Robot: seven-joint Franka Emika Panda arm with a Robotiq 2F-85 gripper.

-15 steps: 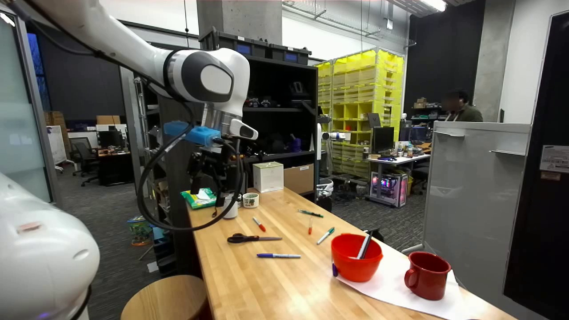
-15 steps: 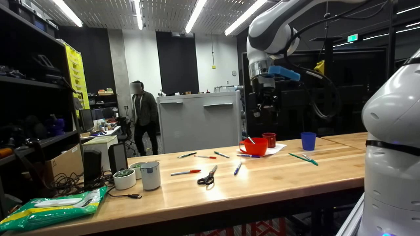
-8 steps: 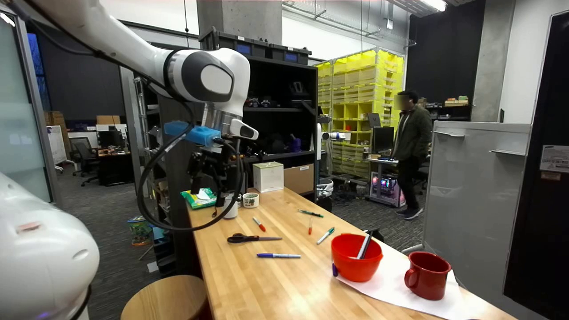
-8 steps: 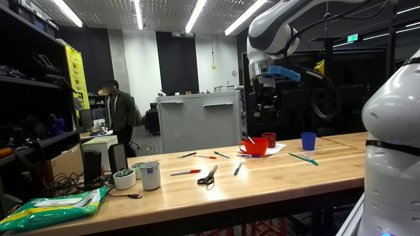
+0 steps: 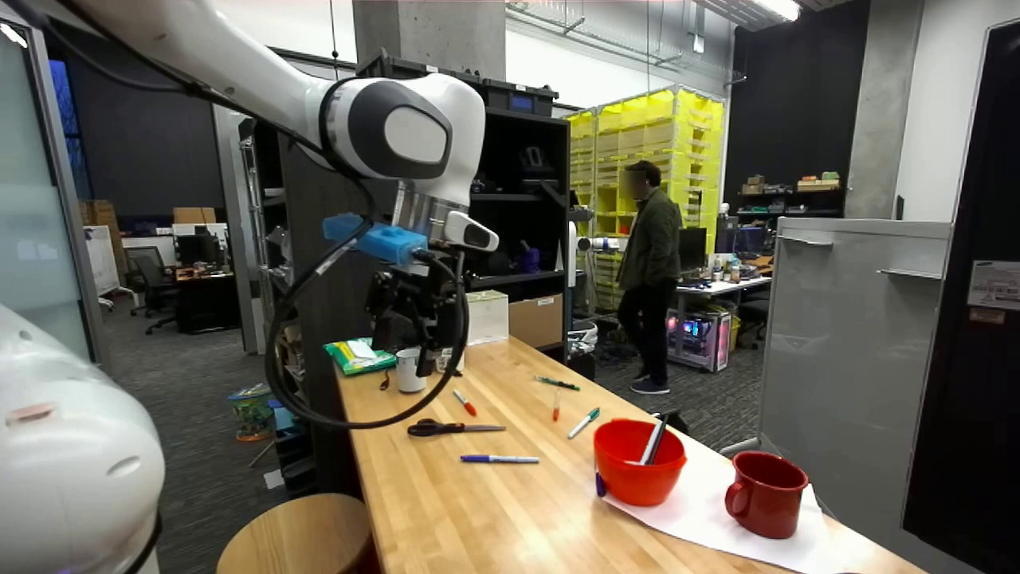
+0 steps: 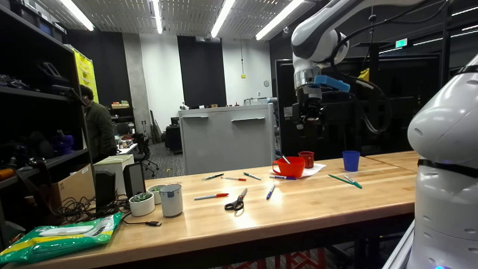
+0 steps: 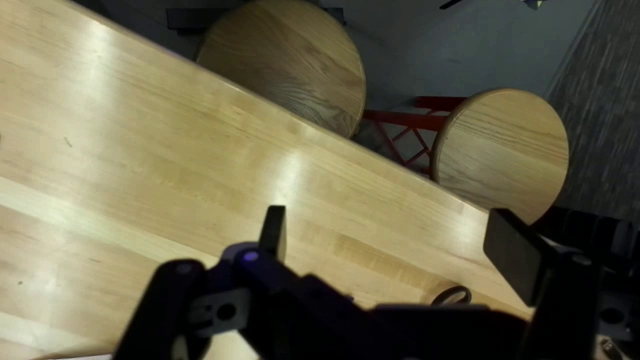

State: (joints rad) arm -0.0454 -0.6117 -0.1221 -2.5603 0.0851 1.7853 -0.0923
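Note:
My gripper is open, with its two fingers wide apart and nothing between them. It hangs well above the wooden table, touching nothing, and shows in both exterior views. Black-handled scissors lie on the table; in the wrist view one handle loop shows below the fingers, the rest hidden by the gripper. A blue-capped marker, a red-capped marker and several other pens lie around. A red bowl-like cup holds a pen and stands on white paper beside a dark red mug.
A blue cup stands near the arm's base. A white-grey mug, small potted plants and a green packet are at the table's far end from the base. Stools stand beside the table edge. A black shelf stands behind.
The arm and gripper stay still between the two earlier moments, then shift to the right in both exterior views. The person in the background walks across. The table objects have not moved.

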